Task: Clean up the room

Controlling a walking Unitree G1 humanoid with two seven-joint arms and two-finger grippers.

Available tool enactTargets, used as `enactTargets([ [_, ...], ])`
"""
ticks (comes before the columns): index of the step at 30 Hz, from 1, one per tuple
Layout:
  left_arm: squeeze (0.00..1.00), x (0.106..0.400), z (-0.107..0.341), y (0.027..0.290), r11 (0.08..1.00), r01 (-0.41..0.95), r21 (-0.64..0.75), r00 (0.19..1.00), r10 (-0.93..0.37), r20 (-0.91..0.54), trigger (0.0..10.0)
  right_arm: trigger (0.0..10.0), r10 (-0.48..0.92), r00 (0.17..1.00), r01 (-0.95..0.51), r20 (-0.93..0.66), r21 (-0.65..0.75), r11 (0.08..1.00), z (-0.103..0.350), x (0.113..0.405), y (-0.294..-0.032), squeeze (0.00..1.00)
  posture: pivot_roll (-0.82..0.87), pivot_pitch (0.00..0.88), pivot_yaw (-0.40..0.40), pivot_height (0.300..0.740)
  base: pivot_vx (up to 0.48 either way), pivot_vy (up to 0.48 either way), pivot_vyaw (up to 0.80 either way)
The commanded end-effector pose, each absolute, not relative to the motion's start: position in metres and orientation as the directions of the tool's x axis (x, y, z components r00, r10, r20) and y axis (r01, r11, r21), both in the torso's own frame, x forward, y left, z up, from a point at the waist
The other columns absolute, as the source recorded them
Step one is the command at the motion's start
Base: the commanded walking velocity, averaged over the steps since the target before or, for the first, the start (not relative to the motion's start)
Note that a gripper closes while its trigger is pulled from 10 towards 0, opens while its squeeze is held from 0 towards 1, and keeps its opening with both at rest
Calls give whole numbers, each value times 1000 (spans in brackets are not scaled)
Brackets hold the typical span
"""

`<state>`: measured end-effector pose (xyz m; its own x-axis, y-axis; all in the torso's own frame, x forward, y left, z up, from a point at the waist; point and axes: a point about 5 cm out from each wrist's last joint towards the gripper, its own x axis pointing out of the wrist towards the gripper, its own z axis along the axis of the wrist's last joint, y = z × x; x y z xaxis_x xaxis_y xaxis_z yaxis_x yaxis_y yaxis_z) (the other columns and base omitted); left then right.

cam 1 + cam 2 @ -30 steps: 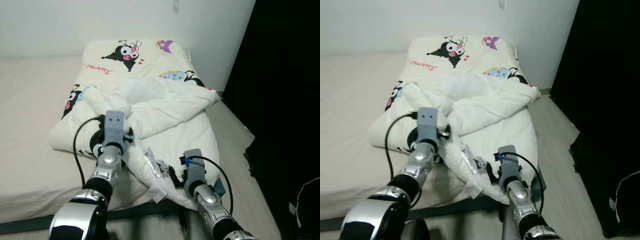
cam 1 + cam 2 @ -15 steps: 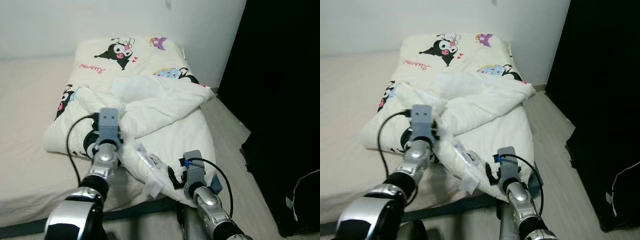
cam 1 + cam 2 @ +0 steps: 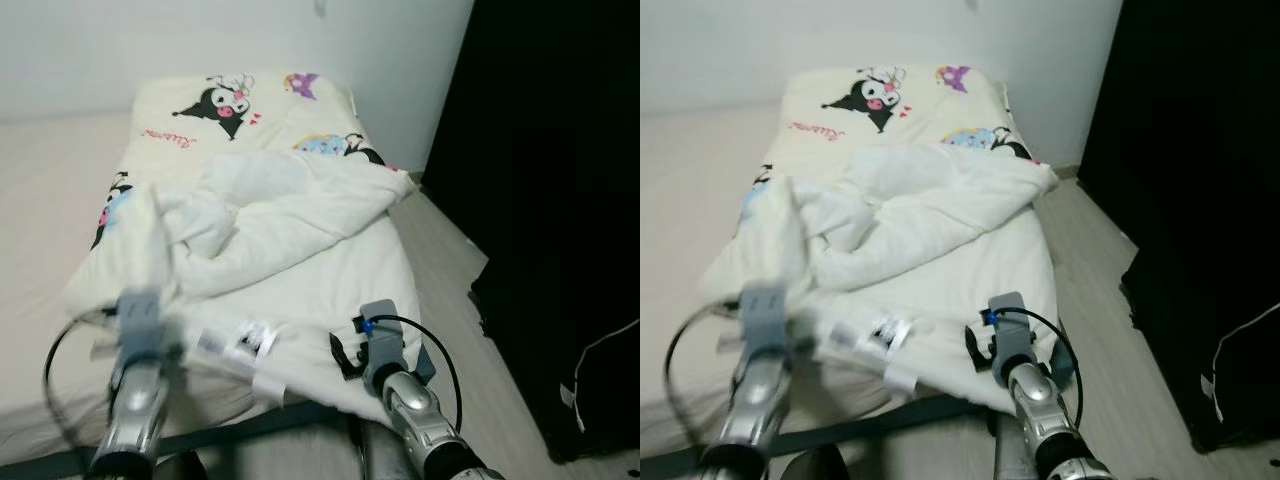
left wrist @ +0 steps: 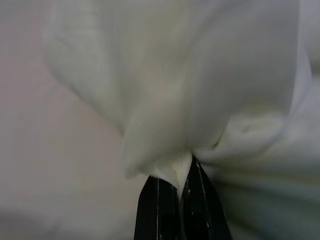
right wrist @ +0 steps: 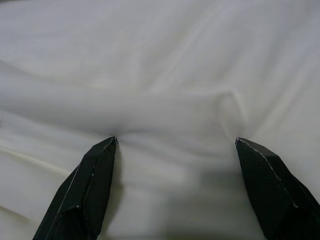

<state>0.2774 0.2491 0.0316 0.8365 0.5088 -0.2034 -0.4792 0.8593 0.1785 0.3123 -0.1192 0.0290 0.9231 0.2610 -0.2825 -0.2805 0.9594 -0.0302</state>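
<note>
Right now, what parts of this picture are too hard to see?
- The left end effector: blurred in both eye views; in its wrist view the white blanket bunches over its tips.
- The small tag on the blanket: print too small and smeared to read.
- The dark area at the right: too black to make out.

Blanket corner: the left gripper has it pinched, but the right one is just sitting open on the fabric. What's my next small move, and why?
Probably keep pulling the pinched blanket corner toward the near edge of the bed with the left gripper. The left gripper is shut on a pinch of the fabric, while the right is open with its tips pressed against the cloth near the bed's foot edge. Pulling the corner out would let you spread it evenly.
</note>
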Motion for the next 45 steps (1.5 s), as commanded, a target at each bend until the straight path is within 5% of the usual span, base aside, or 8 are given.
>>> enactTargets([
  [1, 0, 251, 20, 273, 803, -574, 161, 753, 595, -283, 0, 10000, 255, 905, -275, -341, -11, 961, 17, 304, -120, 0, -148, 190, 15, 511, 0, 0, 0],
  [14, 0, 153, -35, 255, 838, -541, 79, 553, 425, -716, 0, 10000, 276, 882, -301, -381, -6, 954, 12, 302, -119, 0, -122, 181, 15, 511, 0, 0, 0],
  [15, 0, 152, -37, 248, 869, -492, 51, 559, 361, -746, 10000, 10000, 277, 881, -302, -383, -5, 953, 12, 302, -119, 0, -121, 180, 16, 511, 0, 0, 0],
  [24, 0, 140, -42, 225, 949, -312, -33, 497, 133, -857, 10000, 10000, 278, 877, -302, -392, 0, 953, 11, 301, -119, 0, -125, 173, 24, 511, 0, 0, 0],
  [27, 0, 118, -45, 213, 995, -61, -77, 418, -44, -908, 10000, 10000, 281, 873, -305, -399, 4, 952, 10, 301, -119, 0, -124, 174, 27, 511, 0, 0, 0],
  [40, 0, 95, -35, 210, 987, 41, -155, 293, -160, -942, 10000, 10000, 285, 866, -305, -411, 17, 952, 9, 301, -119, 0, -117, 186, 23, 511, 0, 0, 0],
  [41, 1000, 100, -35, 212, 988, 63, -138, 313, -151, -938, 10000, 10000, 285, 865, -305, -412, 18, 952, 9, 301, -119, 0, -120, 186, 24, 511, 0, 0, 0],
  [45, 1000, 112, -33, 215, 988, 87, -125, 340, -147, -929, 10000, 10000, 284, 864, -303, -415, 22, 953, 9, 302, -119, 0, -122, 185, 24, 511, 0, 0, 0],
])
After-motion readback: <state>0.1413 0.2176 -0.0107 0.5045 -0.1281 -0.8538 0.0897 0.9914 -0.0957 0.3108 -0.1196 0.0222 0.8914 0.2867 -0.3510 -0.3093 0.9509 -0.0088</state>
